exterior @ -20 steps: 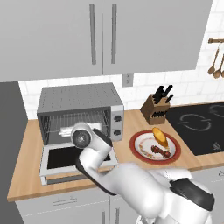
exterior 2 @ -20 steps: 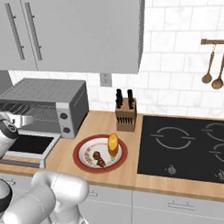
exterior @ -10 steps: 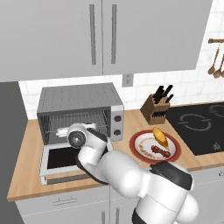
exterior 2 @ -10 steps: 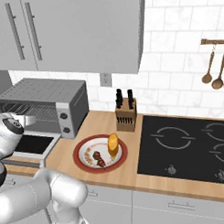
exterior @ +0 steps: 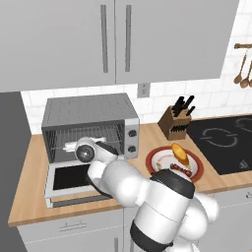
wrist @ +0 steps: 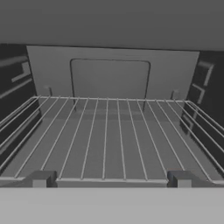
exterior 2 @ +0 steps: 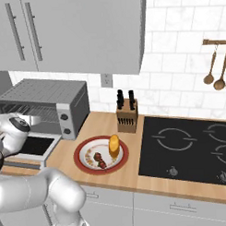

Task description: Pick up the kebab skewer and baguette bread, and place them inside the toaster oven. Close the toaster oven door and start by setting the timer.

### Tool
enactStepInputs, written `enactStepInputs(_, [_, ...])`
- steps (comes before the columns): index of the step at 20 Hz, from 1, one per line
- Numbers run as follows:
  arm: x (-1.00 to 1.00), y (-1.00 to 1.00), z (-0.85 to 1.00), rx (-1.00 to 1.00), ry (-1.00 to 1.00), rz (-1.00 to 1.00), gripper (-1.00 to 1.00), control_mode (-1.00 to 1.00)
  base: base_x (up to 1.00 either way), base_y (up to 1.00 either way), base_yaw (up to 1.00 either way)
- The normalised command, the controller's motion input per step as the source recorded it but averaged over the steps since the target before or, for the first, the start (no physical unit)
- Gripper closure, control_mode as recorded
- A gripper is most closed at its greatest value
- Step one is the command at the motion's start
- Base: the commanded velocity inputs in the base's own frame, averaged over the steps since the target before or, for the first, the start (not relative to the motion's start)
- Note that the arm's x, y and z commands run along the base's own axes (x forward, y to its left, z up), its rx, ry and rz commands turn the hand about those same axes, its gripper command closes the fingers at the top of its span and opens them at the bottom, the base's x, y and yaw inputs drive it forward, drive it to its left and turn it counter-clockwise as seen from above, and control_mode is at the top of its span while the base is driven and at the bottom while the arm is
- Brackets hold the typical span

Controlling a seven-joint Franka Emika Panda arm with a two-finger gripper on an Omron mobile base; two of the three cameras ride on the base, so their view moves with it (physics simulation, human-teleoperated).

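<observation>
Standing on the wooden worktop [exterior: 29, 197] against the tiled wall, the toaster oven [exterior: 91, 125] has its door [exterior: 69, 179] dropped flat toward the robot, which leaves the wire rack [wrist: 105, 140] bare and reachable; I judge it was opened so the food can go straight in. Its two knobs [exterior: 131, 140] sit on the right panel, out of the door's way. No writing or brand can be read on the oven, the knobs or anything else.

Reaching to the oven mouth, the arm has its hand at the opening, and the hand camera looks along the rack to the back wall. Two small grey blocks at the bottom of that view are probably the tips of the pincer [wrist: 109, 179], set wide apart with nothing between them, so it appears open and empty, though I cannot be certain.

Right of the oven lies the red-rimmed plate [exterior 2: 82, 157], near the worktop's front edge, presumably for easy reach. On it the baguette bread [exterior 2: 114, 145] lies toward the back, and the kebab skewer [exterior 2: 101, 160] just beside it toward the front. Neither has been picked up yet.
</observation>
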Motion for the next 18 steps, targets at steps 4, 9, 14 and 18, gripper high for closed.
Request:
enactStepInputs(4, [0.26,0.01,-0.12,0.00,0.00,0.00,-1.00,-1.00,0.00,0.00,0.00])
enactStepInputs(9, [0.24,0.09,-0.18,0.00,-0.02,0.00,-1.00,-1.00,0.00,0.00,0.00])
enactStepInputs(14, [0.25,0.10,-0.09,0.00,-0.02,0.00,-1.00,-1.00,0.00,0.00,0.00])
enactStepInputs(18, [0.25,0.05,-0.10,0.00,-0.01,0.00,-1.00,-1.00,0.00,0.00,0.00])
